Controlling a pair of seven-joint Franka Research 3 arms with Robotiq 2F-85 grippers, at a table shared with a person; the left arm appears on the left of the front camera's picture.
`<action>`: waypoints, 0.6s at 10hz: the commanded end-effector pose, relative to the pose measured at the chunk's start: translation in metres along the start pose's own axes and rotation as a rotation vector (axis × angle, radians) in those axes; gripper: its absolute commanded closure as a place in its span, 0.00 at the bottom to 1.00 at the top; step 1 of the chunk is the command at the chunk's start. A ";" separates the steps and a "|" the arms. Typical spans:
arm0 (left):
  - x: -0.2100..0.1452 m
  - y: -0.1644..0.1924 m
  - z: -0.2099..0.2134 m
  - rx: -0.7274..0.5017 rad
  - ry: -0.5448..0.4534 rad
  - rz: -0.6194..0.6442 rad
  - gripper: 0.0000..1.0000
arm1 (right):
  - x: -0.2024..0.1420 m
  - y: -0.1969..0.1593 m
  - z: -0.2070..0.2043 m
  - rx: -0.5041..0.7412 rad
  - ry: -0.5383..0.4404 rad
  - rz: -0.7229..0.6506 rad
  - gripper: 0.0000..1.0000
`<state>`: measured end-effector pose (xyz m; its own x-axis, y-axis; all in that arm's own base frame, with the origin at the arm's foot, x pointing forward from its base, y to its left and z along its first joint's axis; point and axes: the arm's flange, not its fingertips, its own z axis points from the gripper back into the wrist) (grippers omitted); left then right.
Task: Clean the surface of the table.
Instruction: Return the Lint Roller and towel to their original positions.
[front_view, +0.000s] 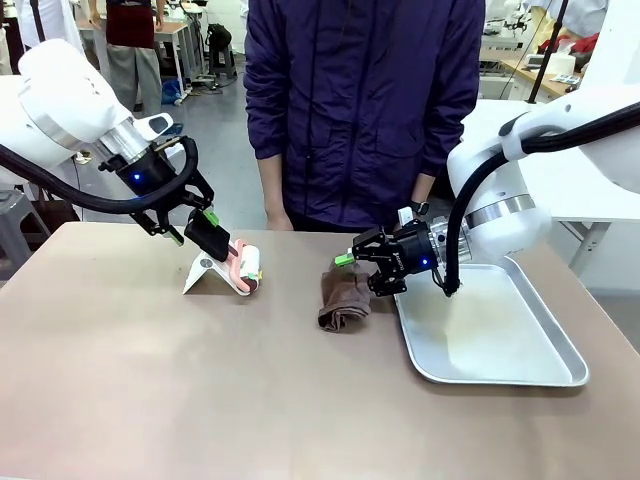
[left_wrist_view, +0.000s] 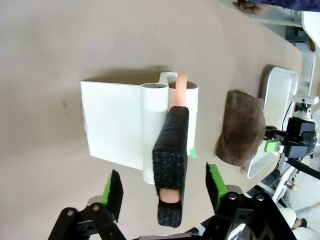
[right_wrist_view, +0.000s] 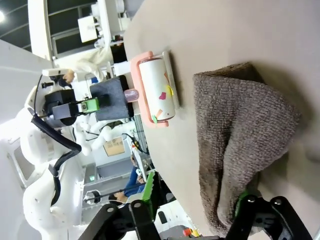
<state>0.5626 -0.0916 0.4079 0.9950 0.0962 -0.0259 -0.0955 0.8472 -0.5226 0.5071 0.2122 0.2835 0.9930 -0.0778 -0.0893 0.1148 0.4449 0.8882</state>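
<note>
Two white robot arms work a brownish-taupe table (front_view: 150, 380) that stretches across the whole foreground while a person in a dark jacket (front_view: 365, 100) stands at its far edge. The left gripper (front_view: 205, 232) hangs over a lint roller (front_view: 245, 266) resting in its white stand (front_view: 203, 274); in the left wrist view its green-padded jaws stand apart on either side of the roller's black foam handle (left_wrist_view: 171, 165), not touching it. The right gripper (front_view: 352, 262), jaws also spread, sits low at the edge of a crumpled brown cloth (front_view: 345, 297) lying just beside a shallow silver tray (front_view: 500, 340); one green pad (right_wrist_view: 243, 201) seems to press the cloth's fold, though a firm pinch cannot be confirmed. To my eye the step in hand is setting down the cleaning tools. Done well, the left jaws would open clear of the handle before backing away, and the right would leave the cloth lying rather than drag its edge, keeping clear of the tray's rim.
</note>
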 end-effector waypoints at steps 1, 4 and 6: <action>-0.009 0.007 0.011 0.006 -0.031 0.047 0.00 | 0.002 0.012 0.003 -0.021 0.030 0.005 0.00; -0.032 0.009 0.030 -0.034 -0.068 0.016 0.00 | 0.008 0.059 0.005 -0.270 0.112 0.073 0.00; -0.058 0.008 0.041 -0.062 -0.091 -0.023 0.00 | 0.013 0.095 0.007 -0.617 0.138 0.124 0.00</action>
<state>0.5243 -0.0721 0.4418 0.9904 0.1366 0.0210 -0.1029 0.8299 -0.5484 0.5170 0.2319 0.3363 0.9950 0.0626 -0.0782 0.0129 0.6935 0.7203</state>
